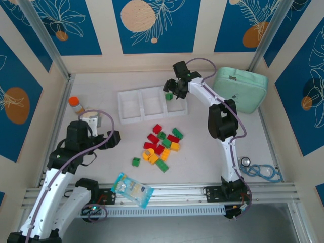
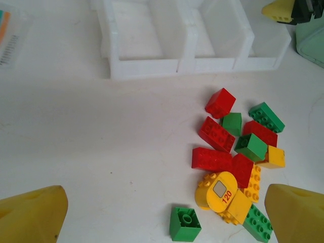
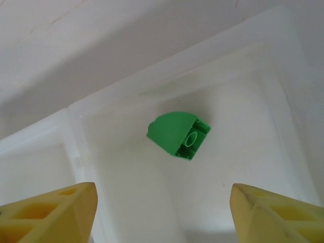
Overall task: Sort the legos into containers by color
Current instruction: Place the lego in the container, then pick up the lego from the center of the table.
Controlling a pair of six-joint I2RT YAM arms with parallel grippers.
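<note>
While right fingers [image 3: 48,215] gape | green lego [image 3: 177,134] diagonal (hollow end lower-right) | left fingers [image 2: 30,215] spread

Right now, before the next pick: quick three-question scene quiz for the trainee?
1. The right tool hangs over which compartment of the white plastic three-bin tray? A left, B middle, C right.
2. True or false: it grips the curved green plastic brick.
3. What colour is the lone square brick left of the mixed brick pile?
Key: 1 C. 2 False: jaws open, brick untouched. 3 Green.
</note>
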